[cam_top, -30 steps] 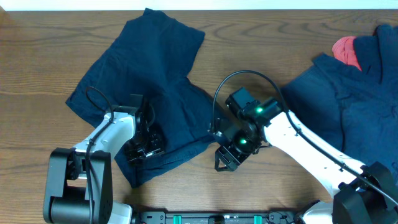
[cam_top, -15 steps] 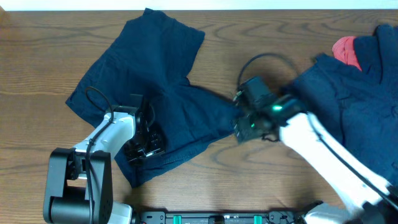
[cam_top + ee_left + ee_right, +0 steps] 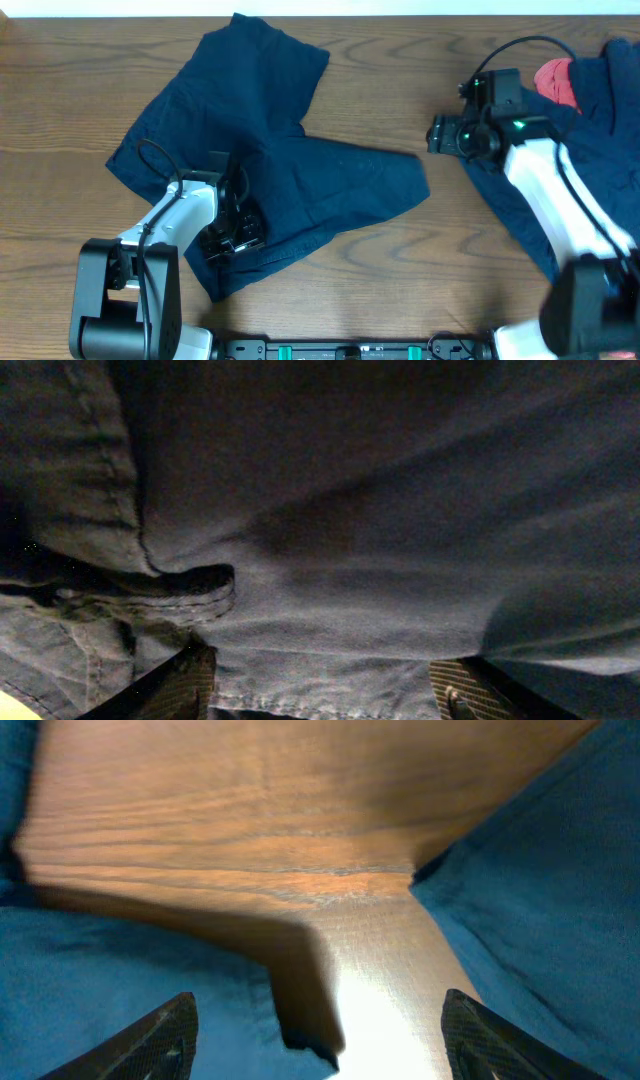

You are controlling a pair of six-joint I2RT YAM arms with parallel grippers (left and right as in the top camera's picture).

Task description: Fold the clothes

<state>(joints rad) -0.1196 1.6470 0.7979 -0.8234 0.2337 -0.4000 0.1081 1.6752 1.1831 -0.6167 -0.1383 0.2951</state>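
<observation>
Cataloguing the table's (image 3: 60, 100) contents at this moment:

Item 1, shorts (image 3: 270, 150): dark navy, lying left of centre. One leg runs up toward the far edge, the other reaches right toward the middle. They are spread in a splayed V with no fold visible, and the near hem is rumpled.

Item 2, heap of clothes (image 3: 600, 170): dark navy cloth bunched at the right end of the table, running out of view. It is unsorted and unfolded.

Item 3, pink-red piece (image 3: 557, 82): partly tucked under the heap at the far right corner, with only a small patch showing.

Item 4, left gripper (image 3: 232, 235): set down on the near part of the shorts. In the wrist view its fingertips (image 3: 190, 680) stand well apart with cloth filling the space between them. Jaws apart; no pinch on the cloth can be made out.

Item 5, right gripper (image 3: 437, 135): over bare wood between the shorts and the heap, just beside the heap's edge. In its own view (image 3: 320, 1030) the jaws are apart, nothing is between them, and blue cloth lies to either side.

Progress, as a judgement: near the beginning. Nothing is folded. The shorts look laid out ready for a first fold. The heap and the pink-red piece have yet to be separated, flattened and folded.
</observation>
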